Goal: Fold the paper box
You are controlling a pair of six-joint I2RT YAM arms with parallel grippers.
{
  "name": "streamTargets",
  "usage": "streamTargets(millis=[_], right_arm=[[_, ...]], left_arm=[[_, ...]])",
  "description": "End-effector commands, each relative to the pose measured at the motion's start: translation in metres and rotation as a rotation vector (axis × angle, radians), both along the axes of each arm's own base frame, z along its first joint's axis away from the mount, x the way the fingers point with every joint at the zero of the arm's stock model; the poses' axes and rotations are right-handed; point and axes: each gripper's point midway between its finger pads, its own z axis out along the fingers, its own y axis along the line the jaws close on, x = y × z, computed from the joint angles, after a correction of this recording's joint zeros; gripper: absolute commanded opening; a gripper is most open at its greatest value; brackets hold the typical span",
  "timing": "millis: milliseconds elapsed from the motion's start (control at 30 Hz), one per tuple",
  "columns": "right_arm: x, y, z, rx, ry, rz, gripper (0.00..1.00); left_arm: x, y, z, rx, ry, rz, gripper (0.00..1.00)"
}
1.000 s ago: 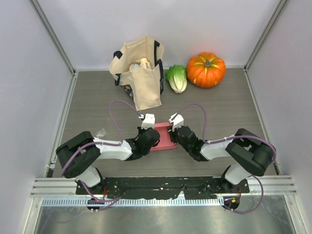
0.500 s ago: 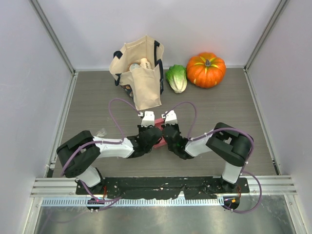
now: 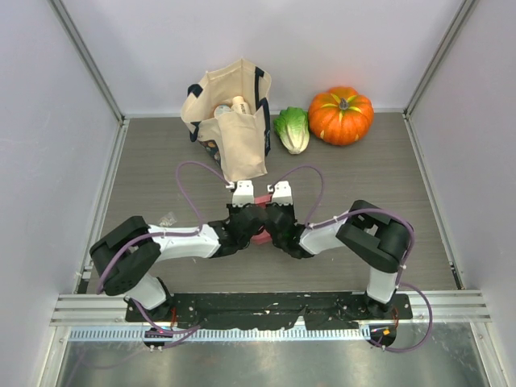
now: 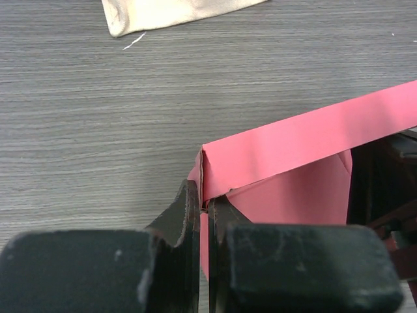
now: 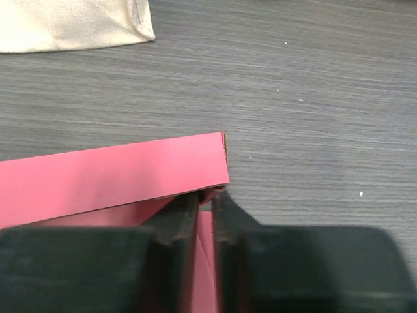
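Note:
The pink paper box [image 3: 260, 237] lies on the grey table between both grippers, mostly hidden under them in the top view. In the left wrist view its long raised side wall [image 4: 293, 147] runs off to the right, and my left gripper [image 4: 204, 206] is shut on the thin card at the box's left end corner. The same wall [image 5: 117, 173] shows in the right wrist view, where my right gripper [image 5: 205, 203] is slightly open around the card at the right end corner. From above, the left gripper [image 3: 246, 221] and right gripper [image 3: 276, 221] nearly touch each other.
A beige tote bag [image 3: 230, 121] with items inside stands just behind the grippers, its bottom edge [image 4: 169, 13] close to the box. A green cabbage [image 3: 293, 129] and an orange pumpkin [image 3: 341, 114] sit at the back right. A small clear scrap [image 3: 167, 218] lies to the left.
My right gripper has turned at the box's right end and nearly closed around the card. The left gripper has stayed shut on the left end.

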Motion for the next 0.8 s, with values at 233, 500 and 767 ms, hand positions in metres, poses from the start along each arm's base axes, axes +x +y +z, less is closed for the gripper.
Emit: streamTargets(millis=[233,500,767], right_arm=[[-0.049,-0.032,0.021,0.117,0.137,0.125,0.64],[-0.087,-0.052,0.038,0.287,0.266,0.223,0.69],[-0.105,-0.044,0.04,0.642,0.567,0.178,0.7]], left_arm=[[0.0,0.001,0.013,0.025,-0.054,0.09,0.0],[-0.001,0.002,0.011,0.042,-0.041,0.08,0.0],[-0.005,-0.003,0.019,-0.044,0.022,0.049,0.0]])
